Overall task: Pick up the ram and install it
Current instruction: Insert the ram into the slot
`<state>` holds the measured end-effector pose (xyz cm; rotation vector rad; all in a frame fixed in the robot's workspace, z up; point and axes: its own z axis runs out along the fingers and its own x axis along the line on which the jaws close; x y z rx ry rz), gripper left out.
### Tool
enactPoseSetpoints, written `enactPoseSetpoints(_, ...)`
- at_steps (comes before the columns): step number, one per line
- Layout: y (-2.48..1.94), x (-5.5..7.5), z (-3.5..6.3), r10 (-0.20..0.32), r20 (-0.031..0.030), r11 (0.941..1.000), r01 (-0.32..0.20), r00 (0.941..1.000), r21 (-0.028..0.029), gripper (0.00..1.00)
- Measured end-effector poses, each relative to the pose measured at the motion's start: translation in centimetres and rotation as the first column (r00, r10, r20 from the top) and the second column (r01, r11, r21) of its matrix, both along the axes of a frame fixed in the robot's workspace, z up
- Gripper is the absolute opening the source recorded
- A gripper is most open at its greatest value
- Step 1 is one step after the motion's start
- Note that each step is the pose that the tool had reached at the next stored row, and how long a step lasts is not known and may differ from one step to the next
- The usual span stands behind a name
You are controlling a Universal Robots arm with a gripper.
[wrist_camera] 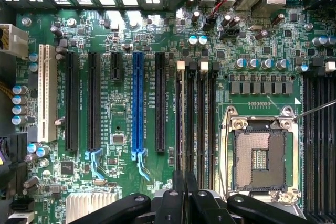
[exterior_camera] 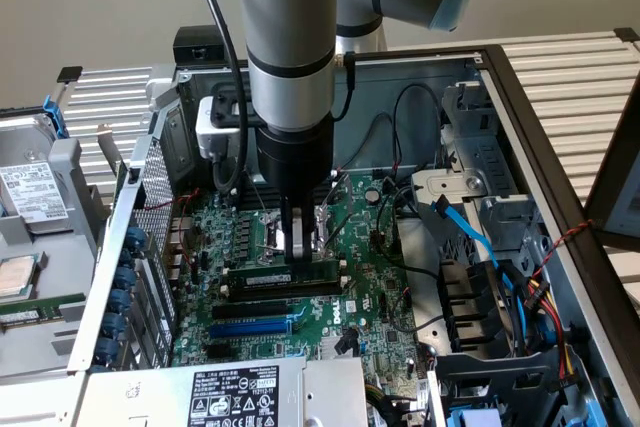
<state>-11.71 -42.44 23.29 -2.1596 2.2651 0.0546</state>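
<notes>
Your gripper (exterior_camera: 293, 244) is pinched nearly shut on the ram (exterior_camera: 258, 275), with the fingers covering its middle. The stick stands on edge, its long axis running along the black memory slots (wrist_camera: 202, 124), left to right across the exterior view, beside the CPU socket (wrist_camera: 260, 156). You can't tell whether it's seated. It all sits on the motherboard (exterior_camera: 385, 287) inside the open case (exterior_camera: 520, 117).

Glossy motherboard (wrist_camera: 119, 120), shiny metal socket frame (wrist_camera: 227, 148), matt black pincer (wrist_camera: 184, 181), matt ram (exterior_camera: 310, 269)
</notes>
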Motion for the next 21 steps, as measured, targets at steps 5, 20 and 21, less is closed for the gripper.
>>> enactPoseSetpoints(5,0.00,0.00,-0.02,0.000,0.0001,1.0000,0.000,1.0000,0.0001,0.13)
enactPoseSetpoints(20,-0.25,0.03,0.59,0.000,-0.0315,1.0000,0.000,0.9995,0.0004,0.13)
enactPoseSetpoints(21,-0.27,0.06,0.59,0.000,-0.0307,1.0000,0.000,0.9995,0.0007,0.13)
